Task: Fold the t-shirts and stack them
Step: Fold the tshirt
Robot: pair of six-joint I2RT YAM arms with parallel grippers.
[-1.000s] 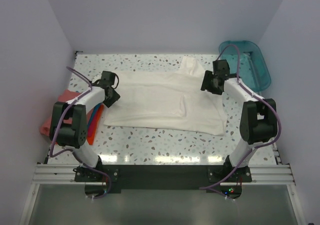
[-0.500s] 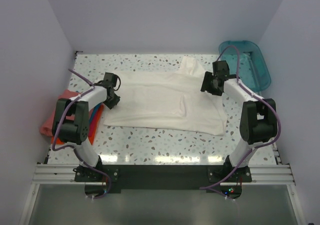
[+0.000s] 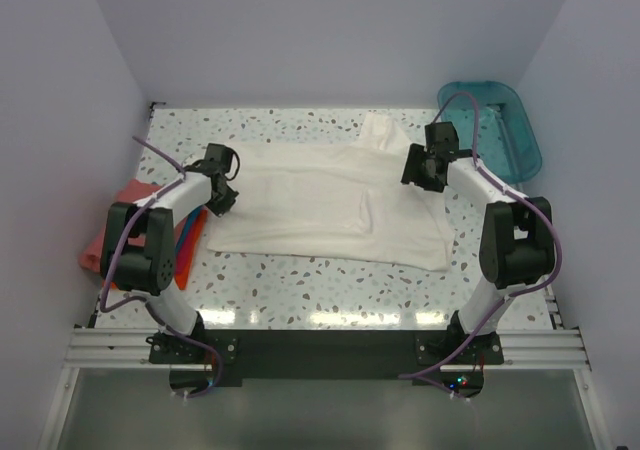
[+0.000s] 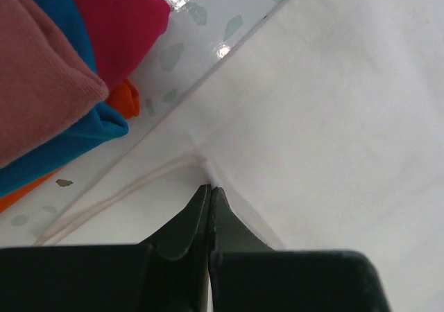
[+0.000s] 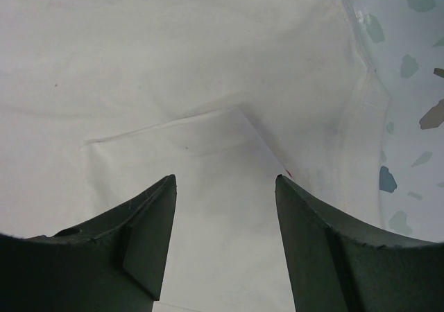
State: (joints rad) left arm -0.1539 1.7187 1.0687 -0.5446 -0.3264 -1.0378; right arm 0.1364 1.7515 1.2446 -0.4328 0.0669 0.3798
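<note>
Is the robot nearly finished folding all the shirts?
Not yet. The pink, blue and orange tees sit folded at the left. The white tee lies partly folded, left gripper shut at its edge, right gripper open above it. Left: finishing and stacking it.

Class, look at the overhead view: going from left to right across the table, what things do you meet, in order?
The stack of folded t-shirts → left hand → white t-shirt → right hand → teal plastic tub.
</note>
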